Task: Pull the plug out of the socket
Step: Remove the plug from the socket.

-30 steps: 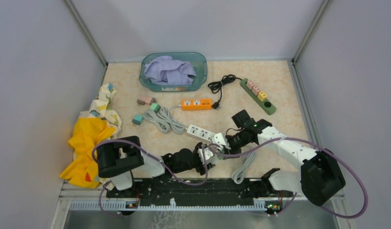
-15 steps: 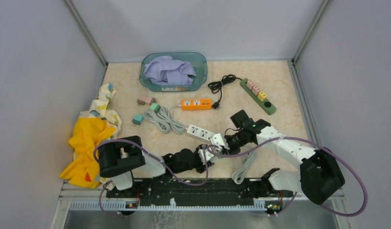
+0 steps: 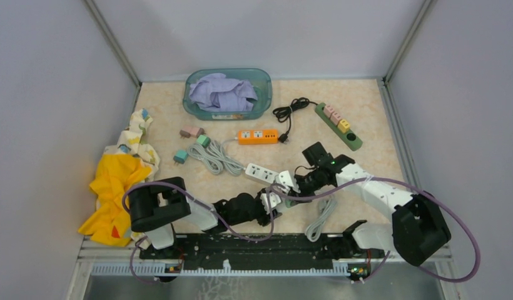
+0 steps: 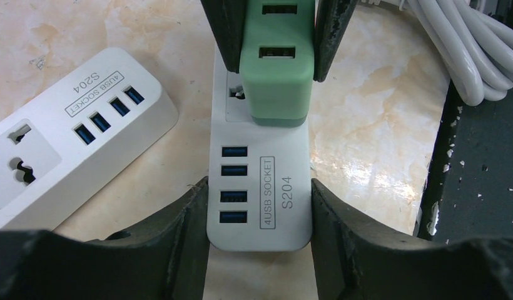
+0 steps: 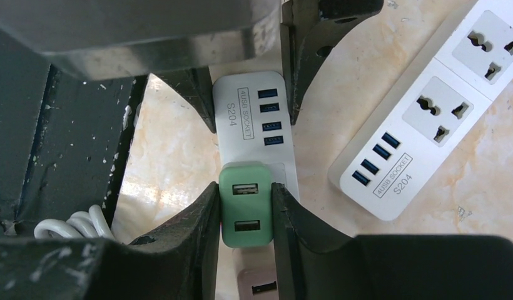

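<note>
A white S204 power strip [image 4: 260,187] lies near the table's front edge, also in the right wrist view [image 5: 254,119]. My left gripper [image 4: 260,206] is shut on its USB end; in the top view it is at the front centre [image 3: 271,203]. A green USB plug [image 4: 276,81] stands over the strip's socket, with part of a socket hole showing at its left edge. Whether its pins are still in cannot be told. My right gripper [image 5: 244,212] [image 3: 291,187] is shut on the green plug [image 5: 246,209], just right of the left gripper. A pink plug [image 5: 260,284] sits behind it on the same strip.
A second white S204 strip [image 3: 261,172] lies close beside the first. White cable [image 3: 319,219] trails toward the black base rail. Farther back are a coiled white cable [image 3: 213,156], an orange strip [image 3: 258,136], a green strip [image 3: 338,125], a teal basin [image 3: 263,94] and a yellow cloth [image 3: 116,187] at left.
My right gripper and the held strip have shifted slightly left, toward the left gripper. Both grippers have closed further.
</note>
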